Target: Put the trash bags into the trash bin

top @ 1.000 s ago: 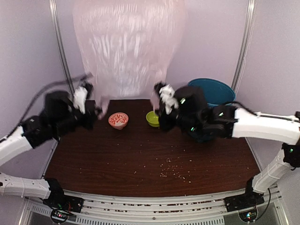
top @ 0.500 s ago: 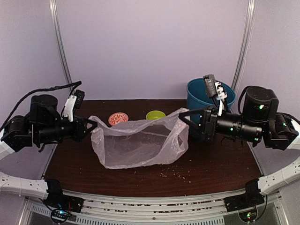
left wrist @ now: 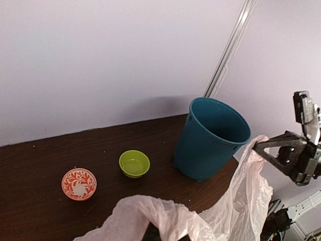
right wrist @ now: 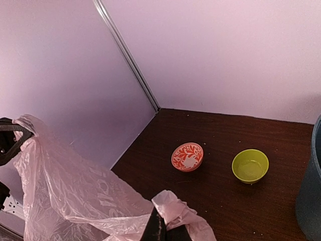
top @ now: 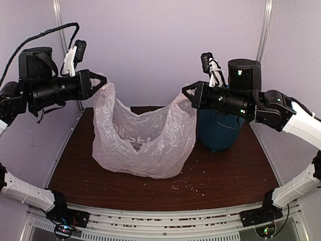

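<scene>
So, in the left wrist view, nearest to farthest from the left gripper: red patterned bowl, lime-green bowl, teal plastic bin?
1. Red patterned bowl, lower left.
2. Lime-green bowl, centre.
3. Teal plastic bin, right, farthest back.

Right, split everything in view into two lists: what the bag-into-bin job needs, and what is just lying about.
Job: thin translucent pale-pink plastic bag, gripped by left tool and right tool; teal-blue round plastic bucket.
Lying about: small red-and-white patterned bowl; small lime-green bowl; scattered crumbs.

Both arms raised high, left tool (top: 103, 80) and right tool (top: 185, 90) pinched closed.
</scene>
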